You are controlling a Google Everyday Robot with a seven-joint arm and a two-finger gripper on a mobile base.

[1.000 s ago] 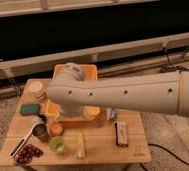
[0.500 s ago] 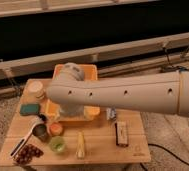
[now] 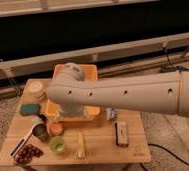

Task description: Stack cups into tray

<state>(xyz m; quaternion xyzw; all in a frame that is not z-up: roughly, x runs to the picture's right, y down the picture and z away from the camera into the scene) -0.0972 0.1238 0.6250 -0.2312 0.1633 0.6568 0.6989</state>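
Three cups (image 3: pixel 56 129) on table (image 3: pixel 100 146) beside tray (image 3: pixel 90 111) | gripper (image 3: pixel 71 111) over tray

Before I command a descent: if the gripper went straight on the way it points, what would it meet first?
Probably the tray: the gripper points down over its floor, with nothing seen beneath it, though the arm hides part and depth is unclear.

Table (image 3: pixel 100 146) L side — cream tub (image 3: pixel 36 88), green sponge (image 3: pixel 29 108), grapes (image 3: pixel 28 152); front — yellow item (image 3: pixel 80 145), dark box (image 3: pixel 121 134).
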